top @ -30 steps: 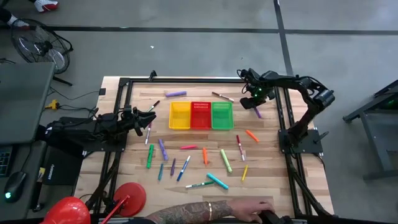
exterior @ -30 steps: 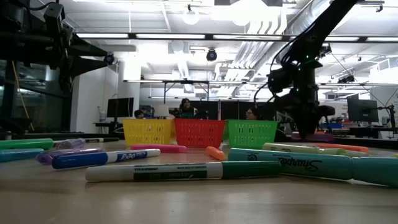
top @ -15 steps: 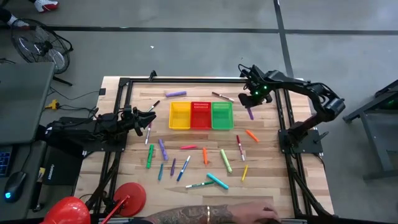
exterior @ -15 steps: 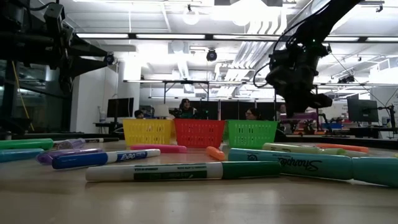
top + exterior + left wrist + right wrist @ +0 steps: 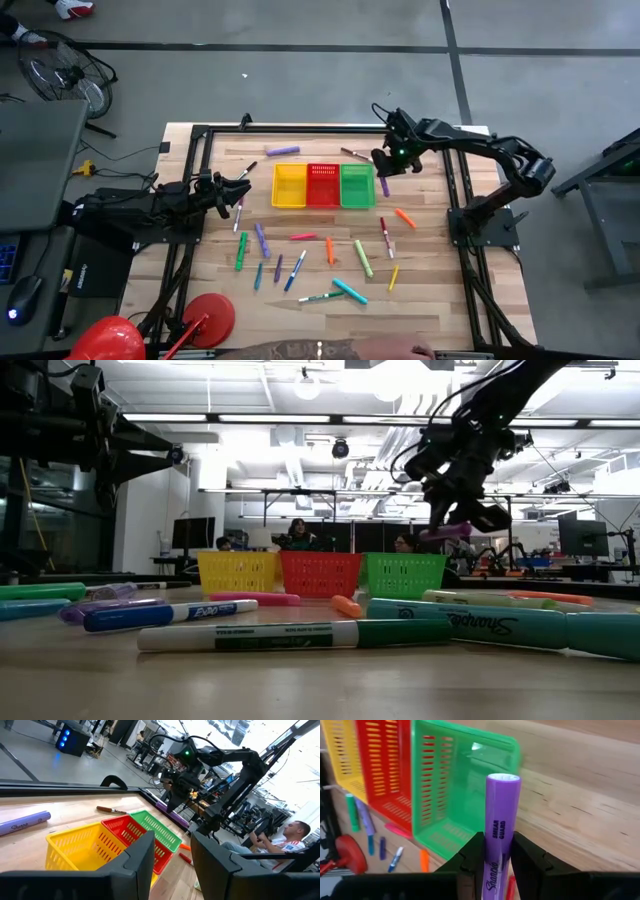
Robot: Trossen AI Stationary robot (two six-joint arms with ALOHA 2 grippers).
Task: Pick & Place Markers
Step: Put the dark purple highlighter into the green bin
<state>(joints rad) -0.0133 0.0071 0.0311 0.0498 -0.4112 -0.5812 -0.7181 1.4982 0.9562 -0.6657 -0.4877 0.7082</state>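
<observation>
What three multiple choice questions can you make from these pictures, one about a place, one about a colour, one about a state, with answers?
1. Where is the right gripper?
A. beside the green basket's outer edge
B. over the yellow basket
C. at the table's near edge

2. What colour is the marker in the right gripper's fingers?
A. orange
B. purple
C. teal

3. How does that marker stand?
A. lying on the table
B. inside the red basket
C. lifted clear of the table

Answers:
1 A, the high view shows it next to the green basket.
2 B, the purple marker shows between the fingers.
3 C, the low view shows it in the air above the baskets.
</observation>
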